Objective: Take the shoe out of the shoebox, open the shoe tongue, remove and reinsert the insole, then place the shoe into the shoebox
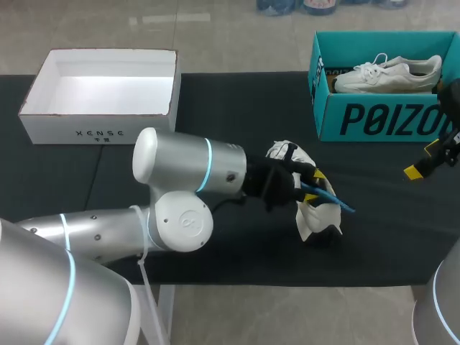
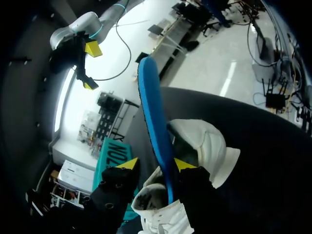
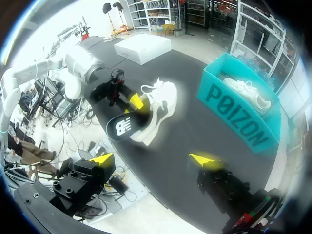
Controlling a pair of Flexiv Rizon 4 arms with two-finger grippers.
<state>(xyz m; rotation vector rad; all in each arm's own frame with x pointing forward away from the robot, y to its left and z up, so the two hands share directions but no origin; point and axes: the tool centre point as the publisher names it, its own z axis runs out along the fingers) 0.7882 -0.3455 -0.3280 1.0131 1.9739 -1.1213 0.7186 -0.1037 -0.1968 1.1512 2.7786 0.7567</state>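
A white shoe [image 1: 309,215] lies on the black mat [image 1: 237,115] at mid table, heel end toward the front edge. A blue insole [image 1: 336,199] sticks out of it at a slant. My left gripper [image 1: 310,185] is at the shoe's mouth. In the left wrist view the insole [image 2: 155,117] rises between the open fingers of my left gripper [image 2: 155,164], leaning on one fingertip [image 2: 183,164] and apart from the other, over the shoe [image 2: 207,144]. My right gripper [image 1: 424,162] hangs open and empty at the right edge, in front of the teal shoebox [image 1: 374,118].
A second white shoe [image 1: 388,74] lies inside the teal shoebox [image 3: 234,117]. An open white box [image 1: 100,97] stands at the back left. From the right wrist view the shoe [image 3: 163,100] and insole [image 3: 124,127] lie ahead of my right gripper [image 3: 154,160].
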